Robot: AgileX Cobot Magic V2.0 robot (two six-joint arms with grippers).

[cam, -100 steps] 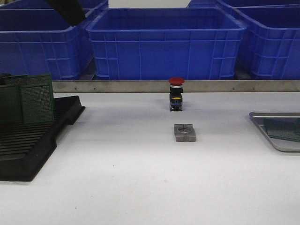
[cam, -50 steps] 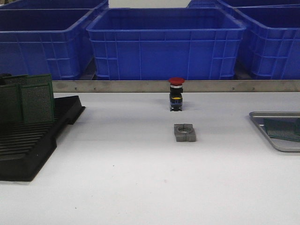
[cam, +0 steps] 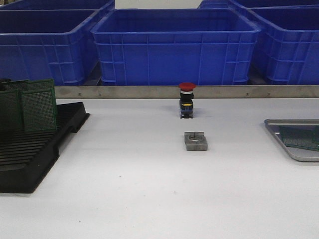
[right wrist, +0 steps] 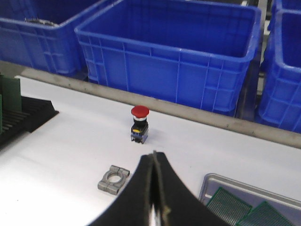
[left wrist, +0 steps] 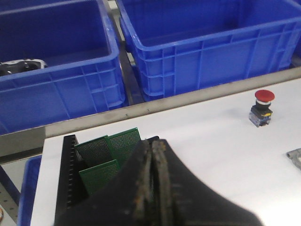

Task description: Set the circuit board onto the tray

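Front view: neither arm is seen. The rack is shown at the bench's left edge, with green boards standing upright in its far slots. The tray is cut off by the frame at the right edge, with a board lying flat in it. A red button stands near the far edge at mid-bench, and a grey block lies just in front of it, apart from it.
Left wrist view: the left gripper is shown only here, above the rack. Three upright boards are seen. The tray is not shown. A bin behind the bench holds a small dark object, too unclear to name.
Right wrist view: the right gripper is shown only here, over the bench between the block and the tray. Two boards are seen flat in the tray, where the front view makes out one clearly.
Left gripper: the fingers are pressed together with no gap; nothing is held or touched.
Right gripper: the fingers are pressed together; nothing is held or touched.
Task's things: boards are found in both rack and tray.
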